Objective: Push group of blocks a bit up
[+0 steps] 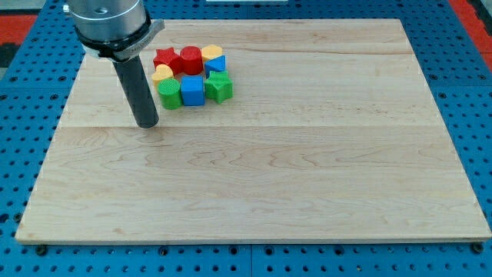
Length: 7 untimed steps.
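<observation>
My tip [147,124] rests on the tabletop [254,185], toward its top-left corner, just left of the group and apart from it. The tool is a plain rod without jaws. Behind stand the green cylinder [170,94], blue cube [192,90], green star [219,86], then the yellow heart [162,74], red star [165,59], red cylinder [191,59], another blue block [214,66] and a yellow block [212,52], packed close together near the top edge.

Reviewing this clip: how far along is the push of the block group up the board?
Done: the blocks sit packed in one group near the board's top, red star and red block at the back. In hand: my tip stands at the view's left of the green block, slightly lower, not touching it. Left: get below the blue cube and green star, then push up.
</observation>
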Each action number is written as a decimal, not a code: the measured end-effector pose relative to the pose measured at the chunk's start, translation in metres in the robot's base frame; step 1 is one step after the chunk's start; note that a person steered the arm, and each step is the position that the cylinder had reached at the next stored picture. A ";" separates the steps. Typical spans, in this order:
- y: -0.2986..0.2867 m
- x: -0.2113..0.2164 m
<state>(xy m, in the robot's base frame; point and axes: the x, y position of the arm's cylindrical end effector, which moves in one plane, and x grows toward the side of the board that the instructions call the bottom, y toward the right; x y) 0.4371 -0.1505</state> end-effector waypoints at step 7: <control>0.030 -0.001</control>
<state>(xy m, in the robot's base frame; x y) 0.4359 -0.1208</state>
